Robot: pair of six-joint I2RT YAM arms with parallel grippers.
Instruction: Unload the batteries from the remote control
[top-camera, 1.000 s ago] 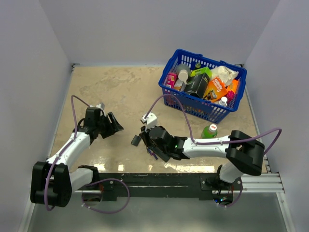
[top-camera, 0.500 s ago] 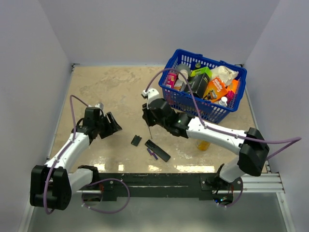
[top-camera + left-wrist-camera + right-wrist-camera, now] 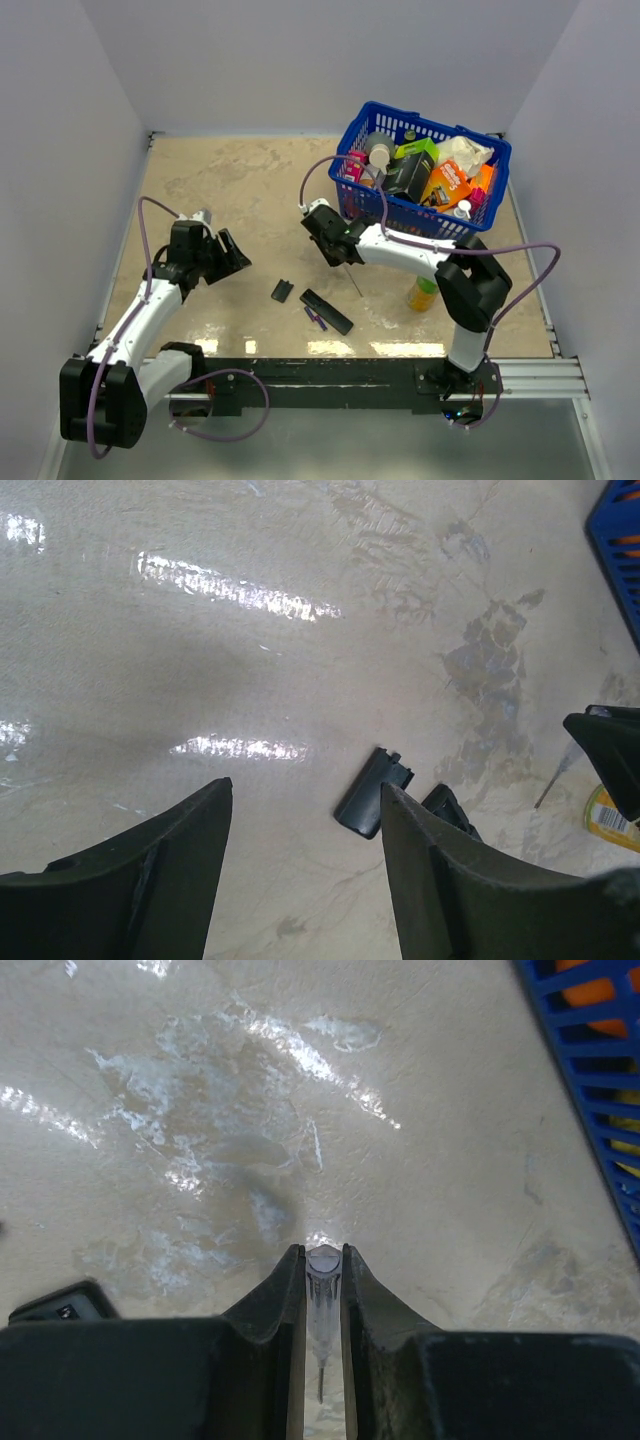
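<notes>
The black remote control (image 3: 327, 311) lies flat on the table near the front middle. Two slim purplish batteries (image 3: 314, 320) lie on the table against its left side. The short black cover piece (image 3: 282, 291) lies to its left, and shows in the left wrist view (image 3: 372, 792) with the remote's end (image 3: 450, 808) behind my finger. My left gripper (image 3: 228, 256) (image 3: 305, 790) is open and empty, left of the cover. My right gripper (image 3: 340, 258) (image 3: 322, 1260) is shut on a thin grey stick (image 3: 353, 283) (image 3: 322, 1295), above and behind the remote.
A blue basket (image 3: 470, 238) (image 3: 585, 1070) full of packages stands at the back right. A green and yellow bottle (image 3: 424, 294) (image 3: 612, 818) stands in front of it, right of the remote. White walls close in the table. A black corner (image 3: 58, 1306) shows low left in the right wrist view.
My right gripper has moved away from the remote with the grey stick and swung back toward the basket. The remote, batteries and bottle are now uncovered. The left arm has barely moved.
</notes>
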